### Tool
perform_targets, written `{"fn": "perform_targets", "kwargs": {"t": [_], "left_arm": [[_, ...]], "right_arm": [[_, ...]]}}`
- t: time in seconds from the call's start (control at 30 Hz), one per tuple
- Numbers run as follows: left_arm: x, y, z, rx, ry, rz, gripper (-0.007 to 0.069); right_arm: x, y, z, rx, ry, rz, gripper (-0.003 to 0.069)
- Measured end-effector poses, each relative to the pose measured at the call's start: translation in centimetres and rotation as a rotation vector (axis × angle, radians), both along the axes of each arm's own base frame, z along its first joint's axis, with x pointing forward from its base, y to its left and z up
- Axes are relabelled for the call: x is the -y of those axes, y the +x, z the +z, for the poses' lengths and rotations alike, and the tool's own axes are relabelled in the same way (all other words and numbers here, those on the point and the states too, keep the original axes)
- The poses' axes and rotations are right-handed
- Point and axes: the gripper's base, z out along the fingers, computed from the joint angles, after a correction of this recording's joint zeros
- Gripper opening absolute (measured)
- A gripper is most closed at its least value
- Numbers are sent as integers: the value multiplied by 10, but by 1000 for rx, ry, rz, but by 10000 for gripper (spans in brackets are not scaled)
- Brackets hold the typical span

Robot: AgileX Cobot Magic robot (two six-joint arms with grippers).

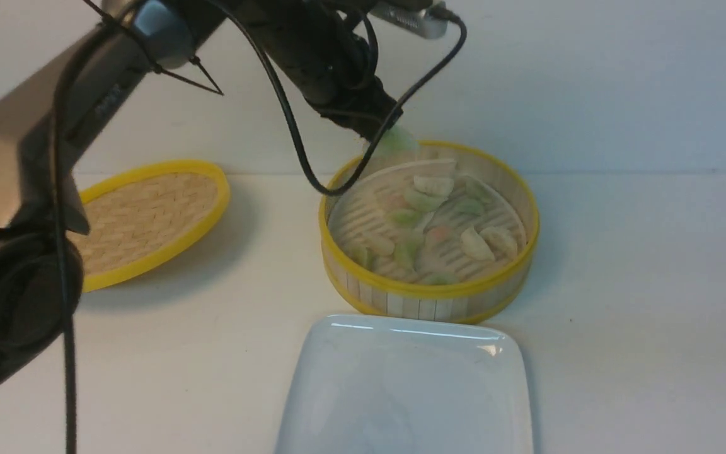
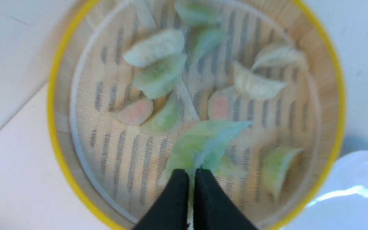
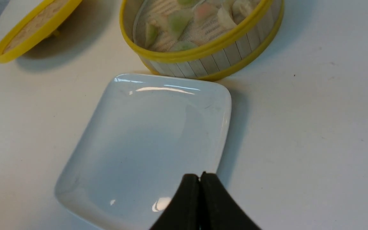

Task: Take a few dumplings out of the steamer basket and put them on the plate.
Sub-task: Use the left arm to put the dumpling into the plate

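Observation:
The steamer basket point(image 1: 429, 296) stands mid-table and holds several green, white and pink dumplings point(image 1: 423, 200). My left gripper point(image 1: 380, 135) hangs above the basket's far-left rim, shut on a green dumpling point(image 1: 396, 140); the left wrist view shows that dumpling point(image 2: 203, 143) pinched between the fingertips point(image 2: 179, 179), above the basket's floor point(image 2: 120, 153). The white plate point(image 1: 410, 384) lies empty in front of the basket. My right gripper point(image 3: 200, 175) is shut and empty, hovering by the plate's near-right edge point(image 3: 216, 153); in the front view only a dark sliver shows at the right edge.
The woven yellow-rimmed lid point(image 1: 149, 217) leans tilted at the left of the table, also in the right wrist view point(image 3: 30, 30). The left arm and its cable point(image 1: 287, 107) cross above the space between lid and basket.

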Motion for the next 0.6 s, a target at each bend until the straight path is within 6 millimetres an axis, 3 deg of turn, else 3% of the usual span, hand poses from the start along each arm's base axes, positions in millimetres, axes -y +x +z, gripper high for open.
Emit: {"fn": "perform_targets", "kwargs": {"t": [0.1, 0.23, 0.3, 0.33, 0.47, 0.6], "left_arm": [[-5, -33, 18, -47, -8, 25, -6], [-1, -71, 1, -164, 38, -3, -6], [3, -88, -14, -228, 70, -24, -6], [9, -109, -38, -314, 120, -61, -6], [25, -143, -89, -442, 220, -152, -6], [36, -151, -114, -446, 245, -195, -6]], "right_arm": [[0, 0, 0, -1, -1, 0, -15], [0, 0, 0, 1, -5, 3, -15], [0, 0, 0, 3, -8, 5, -15], [0, 0, 0, 6, -16, 10, -15], [0, 0, 0, 16, -33, 24, -15], [0, 0, 0, 20, -41, 29, -15]]}}
